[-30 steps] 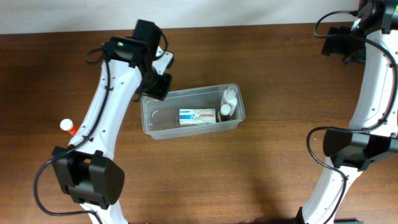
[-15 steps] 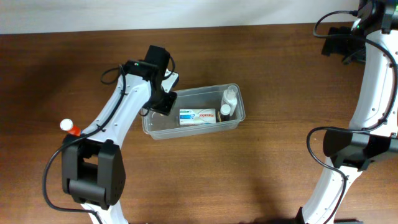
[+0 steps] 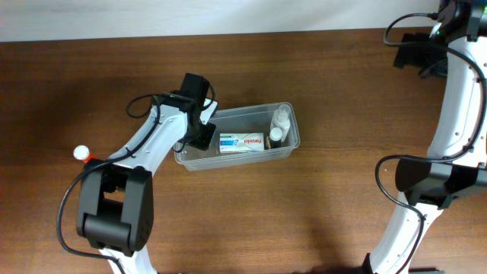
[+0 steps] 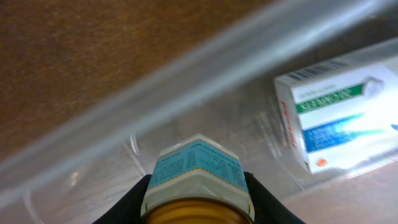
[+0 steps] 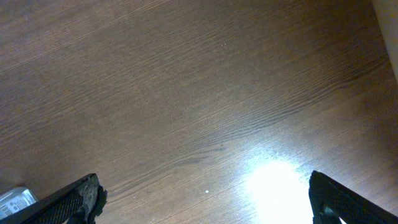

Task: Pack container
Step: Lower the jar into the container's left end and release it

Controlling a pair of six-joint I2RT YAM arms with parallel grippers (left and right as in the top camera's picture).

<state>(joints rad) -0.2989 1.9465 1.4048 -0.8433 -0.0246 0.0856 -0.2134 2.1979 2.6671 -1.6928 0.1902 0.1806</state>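
Observation:
The clear plastic container (image 3: 288,143) sits mid-table and holds a white and blue box (image 3: 241,141) and small white bottles (image 3: 280,122) at its right end. My left gripper (image 3: 199,129) is over the container's left end, shut on an amber bottle with a blue and white label (image 4: 199,174), which is held over the container's floor (image 4: 93,174). The box also shows in the left wrist view (image 4: 339,112). My right gripper (image 5: 202,196) is open and empty, high above bare table at the far right.
A small bottle with a white cap and red body (image 3: 83,155) lies on the table to the left, beside my left arm's elbow. The wooden table (image 3: 304,213) stretches around the container.
My left gripper has moved down over the container's left end, carrying the amber bottle. The right arm has not moved.

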